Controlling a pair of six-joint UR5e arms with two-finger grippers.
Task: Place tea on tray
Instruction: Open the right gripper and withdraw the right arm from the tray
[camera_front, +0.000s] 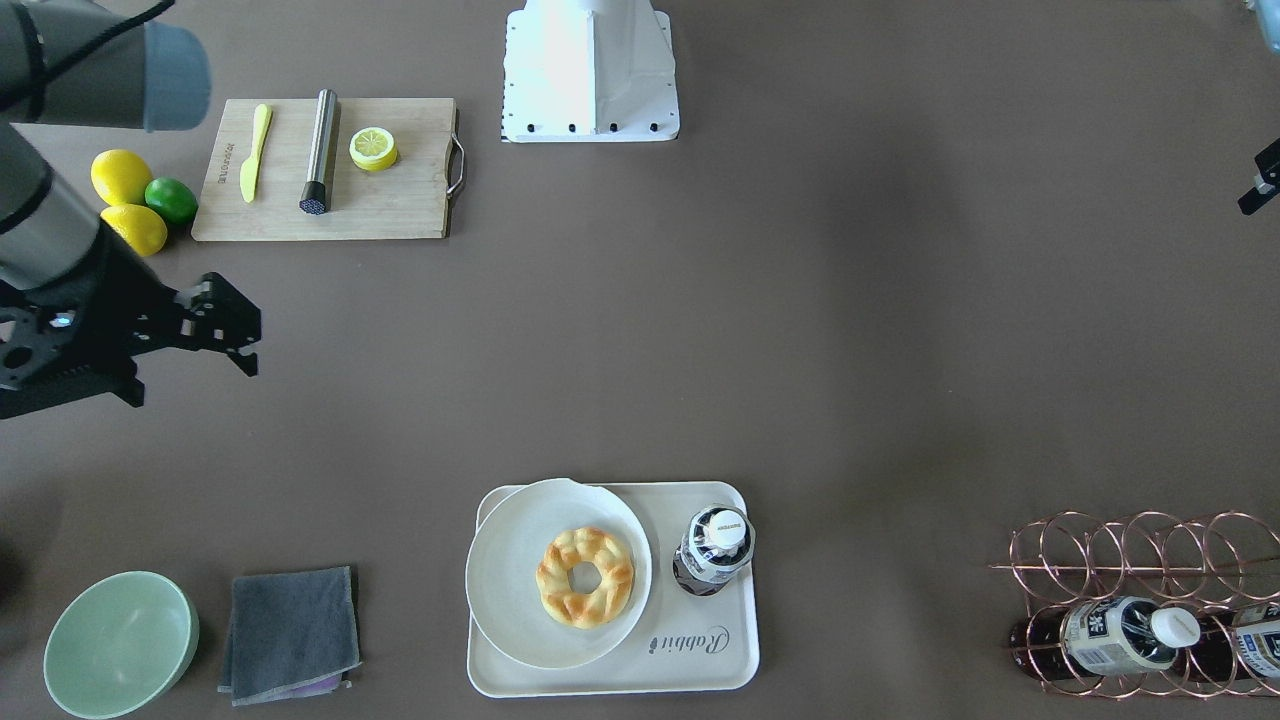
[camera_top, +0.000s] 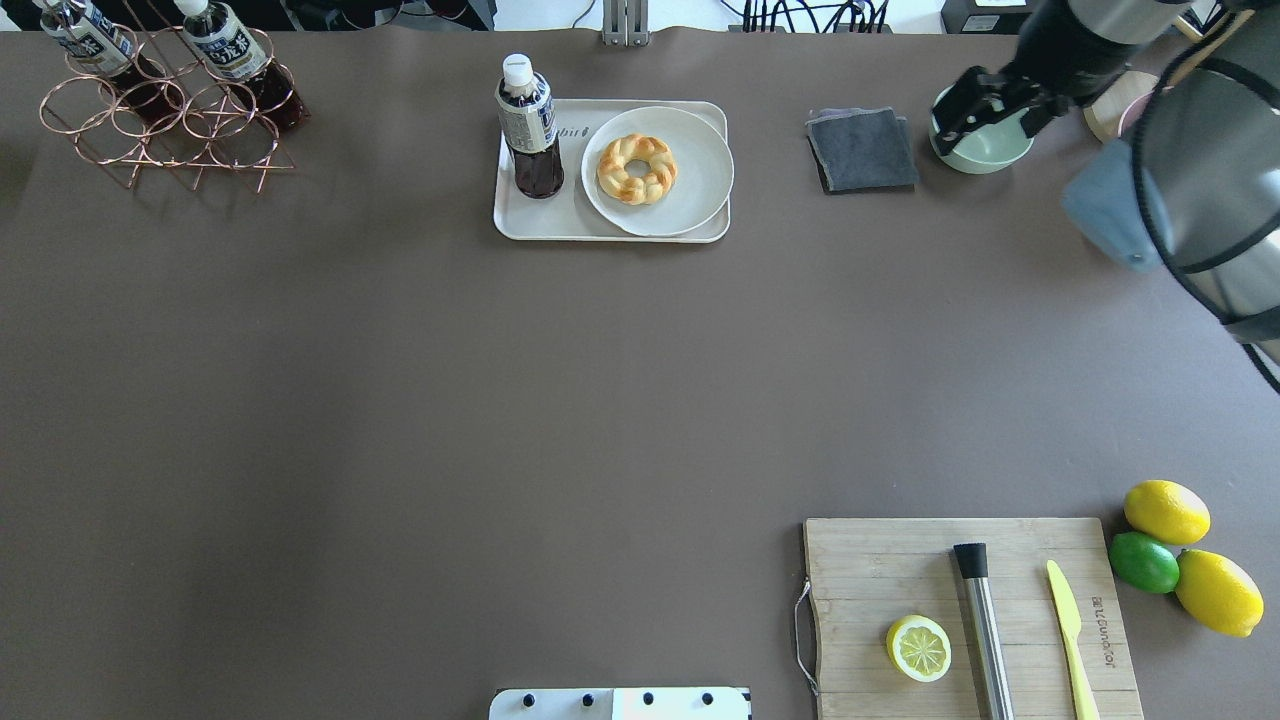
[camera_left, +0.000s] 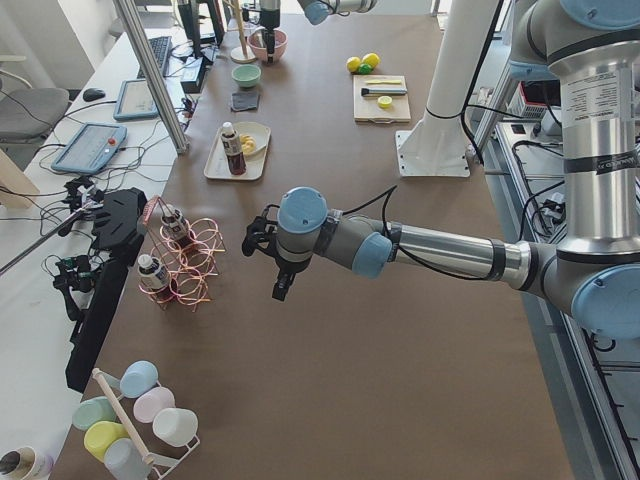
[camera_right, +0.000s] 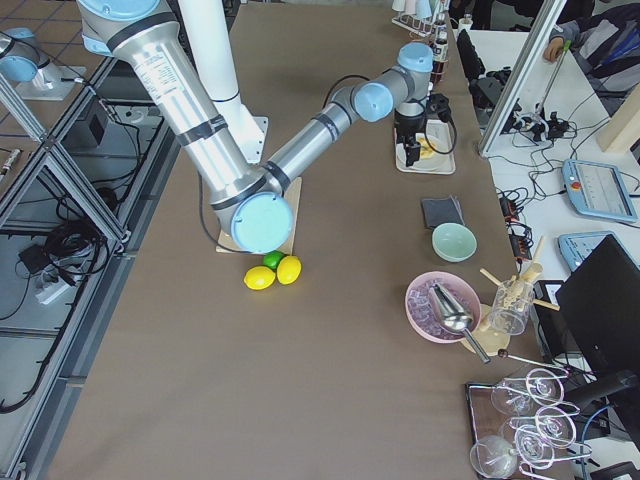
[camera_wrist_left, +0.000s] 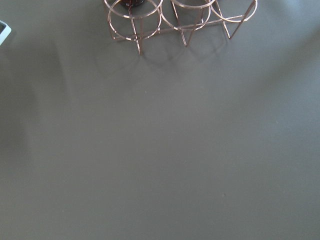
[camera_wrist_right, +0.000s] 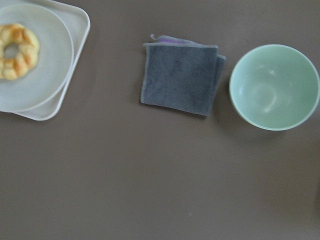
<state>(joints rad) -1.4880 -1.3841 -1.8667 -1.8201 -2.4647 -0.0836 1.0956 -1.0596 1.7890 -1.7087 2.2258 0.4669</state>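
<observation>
The tea (camera_front: 713, 548) stands upright on the tray (camera_front: 700, 665), on the side away from the round plate. It also shows in the overhead view (camera_top: 528, 122) on the tray (camera_top: 560, 228). My right gripper (camera_front: 236, 328) hovers open and empty well off to the side of the tray, and in the overhead view (camera_top: 990, 105) it is near the green bowl. Only a black edge of my left gripper (camera_front: 1262, 178) shows at the view's border. In the left side view it (camera_left: 272, 250) hangs over bare table near the wire rack, open and empty.
A white plate (camera_front: 520, 580) with a ring pastry (camera_front: 585, 577) overlaps the tray. A copper wire rack (camera_front: 1130, 560) holds two more bottles. A grey cloth (camera_front: 288, 632), a green bowl (camera_front: 118, 642), a wooden cutting board (camera_front: 400, 205) and lemons (camera_front: 120, 176) lie around.
</observation>
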